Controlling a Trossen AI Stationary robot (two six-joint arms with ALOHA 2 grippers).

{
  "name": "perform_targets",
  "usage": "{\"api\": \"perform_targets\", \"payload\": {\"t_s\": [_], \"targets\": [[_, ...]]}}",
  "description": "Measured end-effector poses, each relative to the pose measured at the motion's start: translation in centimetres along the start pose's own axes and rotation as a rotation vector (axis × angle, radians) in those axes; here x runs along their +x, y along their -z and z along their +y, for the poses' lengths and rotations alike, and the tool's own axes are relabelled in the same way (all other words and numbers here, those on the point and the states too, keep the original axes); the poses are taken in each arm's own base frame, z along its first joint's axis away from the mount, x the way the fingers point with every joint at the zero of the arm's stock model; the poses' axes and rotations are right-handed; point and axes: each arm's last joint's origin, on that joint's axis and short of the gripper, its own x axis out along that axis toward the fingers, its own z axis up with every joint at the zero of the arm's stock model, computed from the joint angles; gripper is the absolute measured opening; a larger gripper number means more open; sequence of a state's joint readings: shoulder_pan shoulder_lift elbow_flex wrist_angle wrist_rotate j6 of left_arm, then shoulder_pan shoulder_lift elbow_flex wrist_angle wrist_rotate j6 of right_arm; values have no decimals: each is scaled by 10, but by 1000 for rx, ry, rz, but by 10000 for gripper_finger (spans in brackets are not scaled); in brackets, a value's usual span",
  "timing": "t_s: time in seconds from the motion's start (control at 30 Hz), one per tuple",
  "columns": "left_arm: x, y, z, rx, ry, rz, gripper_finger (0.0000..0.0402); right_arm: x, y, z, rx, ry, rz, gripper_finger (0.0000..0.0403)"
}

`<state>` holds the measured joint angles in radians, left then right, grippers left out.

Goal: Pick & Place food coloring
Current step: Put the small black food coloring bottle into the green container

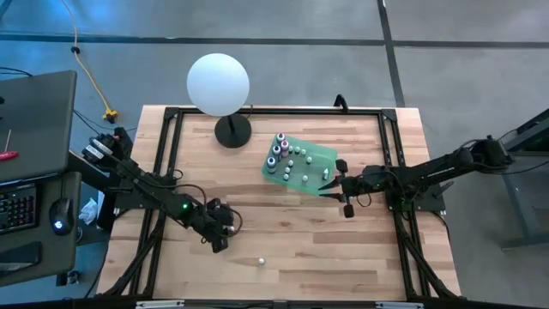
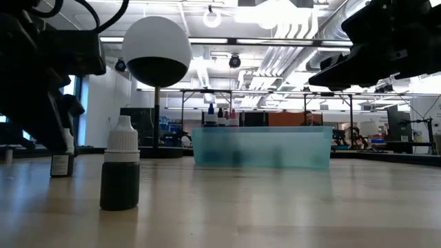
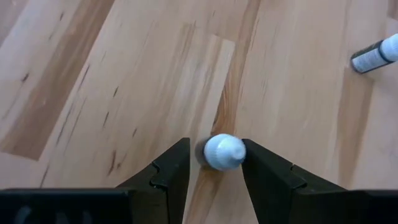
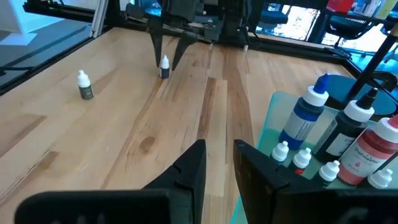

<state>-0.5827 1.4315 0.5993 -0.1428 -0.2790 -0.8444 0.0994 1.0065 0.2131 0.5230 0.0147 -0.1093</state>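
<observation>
Between left end effector (image 3: 212,177) fingers: small white-capped food coloring bottle (image 3: 222,152), upright on desk (image 1: 292,223), jaws part open, grip unconfirmed. Second bottle (image 1: 261,260) well apart. Right end effector (image 4: 219,165) narrowly parted, empty, beside green tray (image 1: 319,155) holding remaining bottles.

A robotics lab is shown: a wooden bench (image 1: 283,232) framed by black rails on a concrete floor (image 1: 343,51), with exposed ceiling ducts (image 2: 303,34) and further workstations seen behind.
</observation>
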Motion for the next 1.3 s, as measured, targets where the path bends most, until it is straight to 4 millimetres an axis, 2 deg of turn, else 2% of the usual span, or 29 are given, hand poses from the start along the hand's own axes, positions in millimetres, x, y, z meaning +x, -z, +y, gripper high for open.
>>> {"api": "perform_targets", "payload": {"t_s": [0.4,0.93,1.3], "targets": [[0,-5,-3,-25,25,-83,140,0,0,0,-3,0,2,73],[1,4,4,14,-32,27,138,0,0,0,-3,0,2,73],[0,2,5,13,-79,-35,66,0,0,0,-3,0,2,73]]}}
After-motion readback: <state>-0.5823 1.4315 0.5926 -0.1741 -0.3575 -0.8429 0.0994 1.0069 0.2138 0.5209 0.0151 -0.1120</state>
